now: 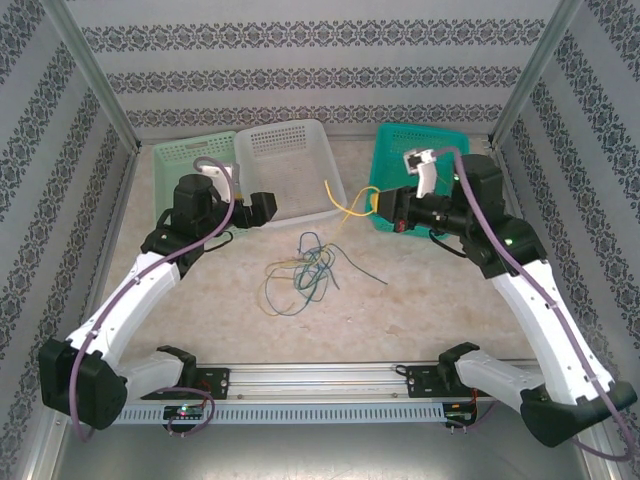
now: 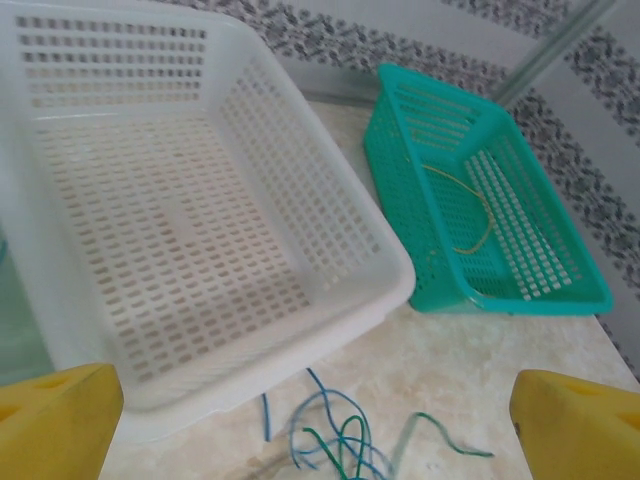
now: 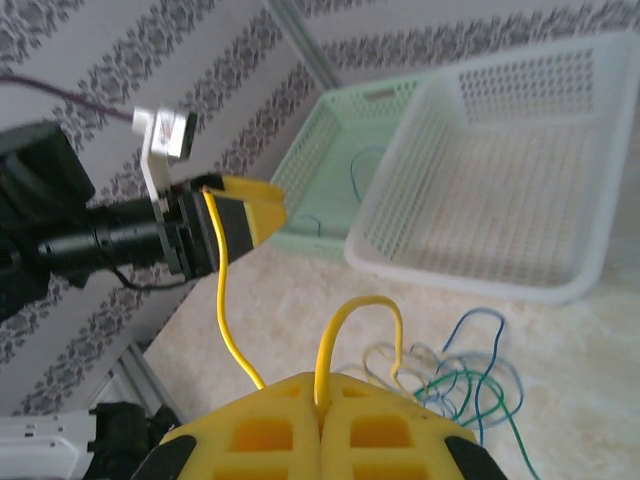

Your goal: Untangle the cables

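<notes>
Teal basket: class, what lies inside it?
One thin yellow cable loops on the teal basket's floor. From above, the right arm covers part of its floor, so anything there is hidden.

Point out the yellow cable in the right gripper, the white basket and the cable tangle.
yellow cable [image 3: 365, 300]: right wrist view, top of its loop.
white basket [image 2: 300, 190]: left wrist view, right side wall.
cable tangle [image 1: 300, 272]: top external view, its middle.
</notes>
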Robot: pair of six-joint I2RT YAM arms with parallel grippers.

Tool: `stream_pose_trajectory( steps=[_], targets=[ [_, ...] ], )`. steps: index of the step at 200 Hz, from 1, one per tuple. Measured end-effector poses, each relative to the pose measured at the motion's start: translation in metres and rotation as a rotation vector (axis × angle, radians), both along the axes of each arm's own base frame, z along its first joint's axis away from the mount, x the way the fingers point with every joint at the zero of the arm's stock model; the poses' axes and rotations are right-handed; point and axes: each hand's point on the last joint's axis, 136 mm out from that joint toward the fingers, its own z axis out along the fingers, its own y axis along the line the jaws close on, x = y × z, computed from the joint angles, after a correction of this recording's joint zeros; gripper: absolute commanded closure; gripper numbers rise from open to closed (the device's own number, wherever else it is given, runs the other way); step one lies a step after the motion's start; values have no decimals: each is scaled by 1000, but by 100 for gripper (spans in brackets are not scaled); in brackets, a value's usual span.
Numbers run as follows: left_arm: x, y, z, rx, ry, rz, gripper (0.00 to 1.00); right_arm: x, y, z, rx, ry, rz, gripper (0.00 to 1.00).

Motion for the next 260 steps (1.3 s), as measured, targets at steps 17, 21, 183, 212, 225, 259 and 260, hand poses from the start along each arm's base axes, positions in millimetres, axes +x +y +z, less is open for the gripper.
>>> stream_pose_trajectory(
  steps=[17,21,183,212,225,259,260],
  targets=[
    [-4,8,8,-2,-30,40,0,-5,-8,16,29,-49,-19,100],
    [-5,9,11,-3,-37,46,0,-6,-8,19,35,-53,-17,100],
    [11,-16,-19,-170,110,13,0,0,-1,-76,49,186,-17,100],
    [10,-19,-20,-172,110,4,0,25,-31,-64,-1,102,-195,100],
    [10,-18,-20,-171,110,5,0,37,-48,-53,-25,49,-281,100],
    [10,-18,-20,-171,110,6,0,65,-78,-6,-64,-143,-457,100],
    [10,-18,-20,-171,109,5,0,67,-79,-3,-66,-154,-464,100]
  ],
)
